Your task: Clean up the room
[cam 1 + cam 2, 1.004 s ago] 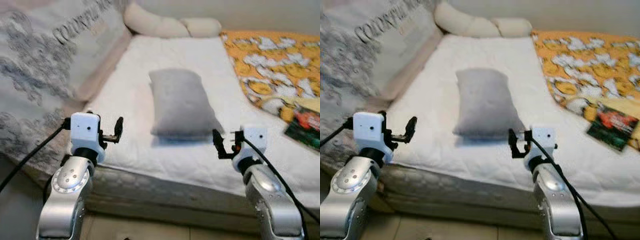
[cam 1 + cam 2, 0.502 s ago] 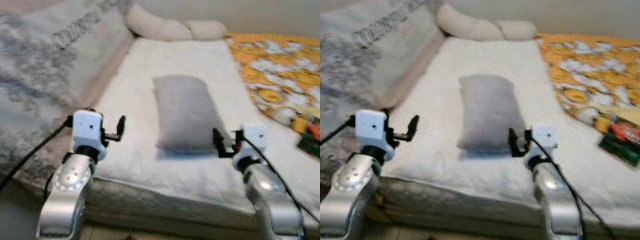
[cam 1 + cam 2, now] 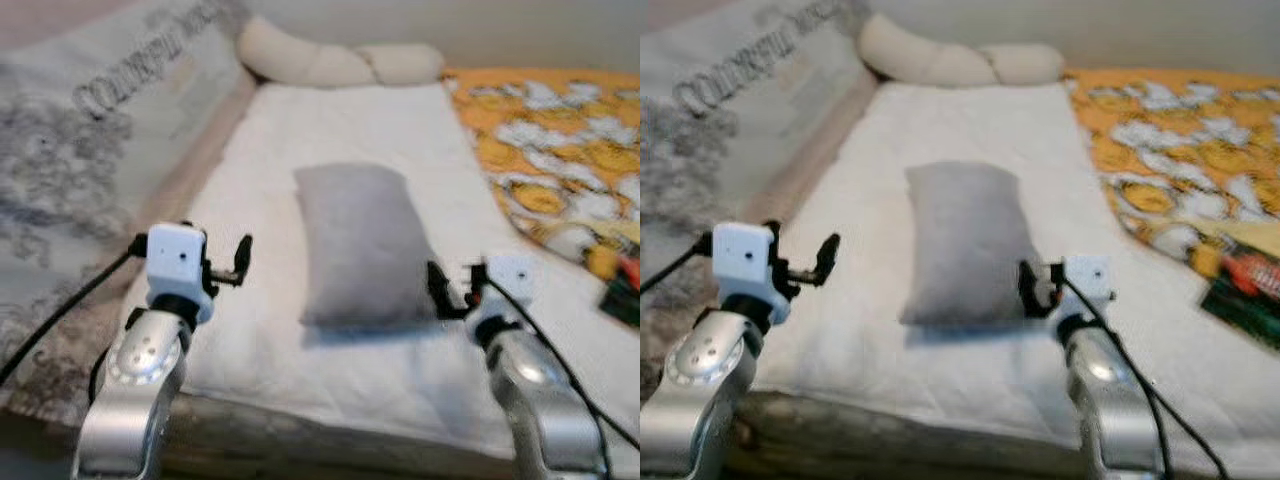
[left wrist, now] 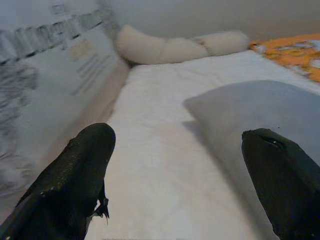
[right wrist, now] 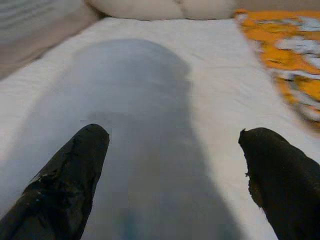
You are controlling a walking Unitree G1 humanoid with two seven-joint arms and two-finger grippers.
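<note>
A grey pillow [image 3: 360, 240] lies lengthwise in the middle of a white quilted mattress [image 3: 260, 330]. My right gripper [image 3: 437, 288] hovers at the pillow's near right corner, open. In the right wrist view the pillow [image 5: 135, 100] lies straight ahead between the two fingers [image 5: 75, 165]. My left gripper [image 3: 240, 262] is held over the mattress to the left of the pillow, also open and holding nothing. The left wrist view has the pillow [image 4: 260, 105] beyond its finger.
A long cream bolster [image 3: 340, 62] lies across the head of the bed. An orange patterned blanket [image 3: 560, 150] covers the right side, with a dark green and red packet [image 3: 1245, 290] on it. Grey printed fabric [image 3: 80, 150] rises along the left. The mattress front edge [image 3: 330, 440] is close below my arms.
The camera has moved closer to the bed, so the pillow sits nearer. My right gripper now reaches the pillow's near right corner. Both grippers stay open.
</note>
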